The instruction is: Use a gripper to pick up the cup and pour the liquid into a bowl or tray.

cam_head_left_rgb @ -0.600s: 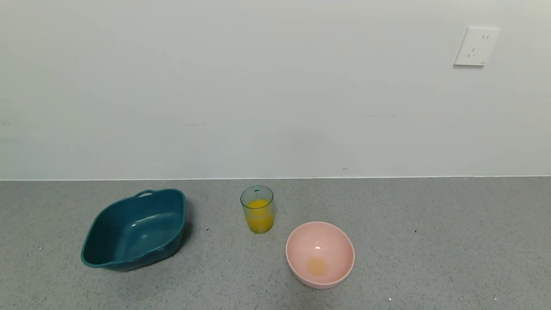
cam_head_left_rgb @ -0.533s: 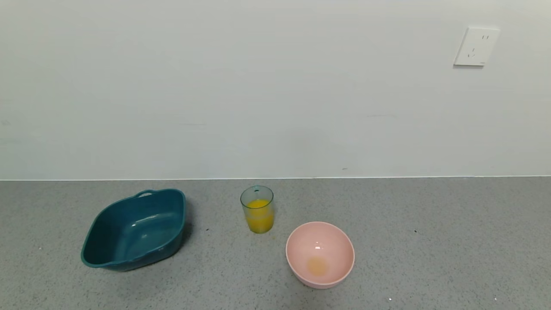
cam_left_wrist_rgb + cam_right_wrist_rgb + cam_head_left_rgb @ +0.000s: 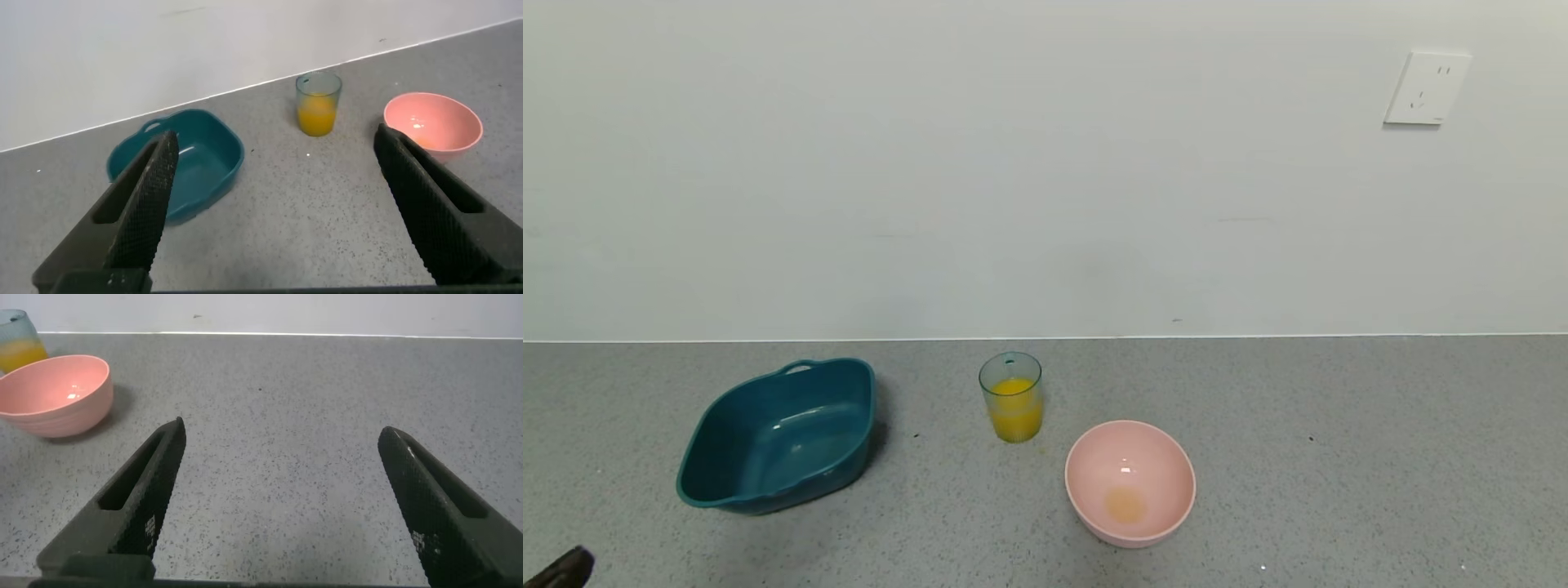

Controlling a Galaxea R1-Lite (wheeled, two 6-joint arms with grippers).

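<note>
The ribbed blue-green cup (image 3: 1010,396) stands upright on the grey counter, about half full of orange liquid (image 3: 1015,416). The pink bowl (image 3: 1129,482) sits just in front and to its right, with a faint orange residue on its bottom. My left gripper (image 3: 274,143) is open and empty, well short of the cup (image 3: 318,103); only a dark tip (image 3: 560,567) shows at the head view's lower left corner. My right gripper (image 3: 282,433) is open and empty, to the right of the bowl (image 3: 53,394); it does not show in the head view.
A dark teal tub (image 3: 780,433) with handles stands left of the cup, also in the left wrist view (image 3: 184,159). A white wall rises behind the counter, with a socket (image 3: 1427,88) at upper right.
A dark tip of my left gripper has come into the head view's lower left corner. The cup, the bowl and the tub have not moved.
</note>
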